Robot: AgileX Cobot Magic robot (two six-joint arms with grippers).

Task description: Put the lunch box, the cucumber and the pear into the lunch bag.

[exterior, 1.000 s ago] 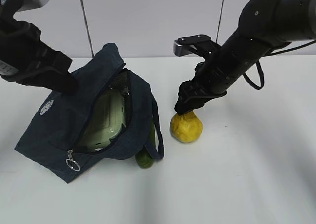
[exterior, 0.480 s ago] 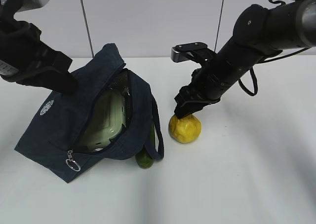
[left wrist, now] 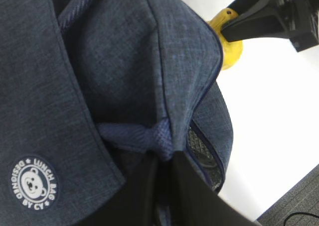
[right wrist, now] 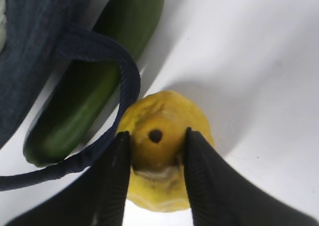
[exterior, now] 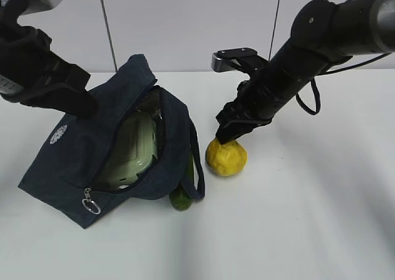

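Your right hand (right wrist: pixel 153 159) clamps the pear (right wrist: pixel 164 151) by its neck; your left hand (left wrist: pixel 159 196), pinched on fabric, props the lunch bag (exterior: pixel 80 150) open.

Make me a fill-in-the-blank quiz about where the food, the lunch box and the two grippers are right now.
1. The lunch box lies inside the open ____.
2. The right gripper has its fingers on either side of the ____'s neck.
3. The cucumber lies on the table under the bag's ____.
4. The left gripper is shut on the bag's ____.

Missing words: bag; pear; handle; fabric
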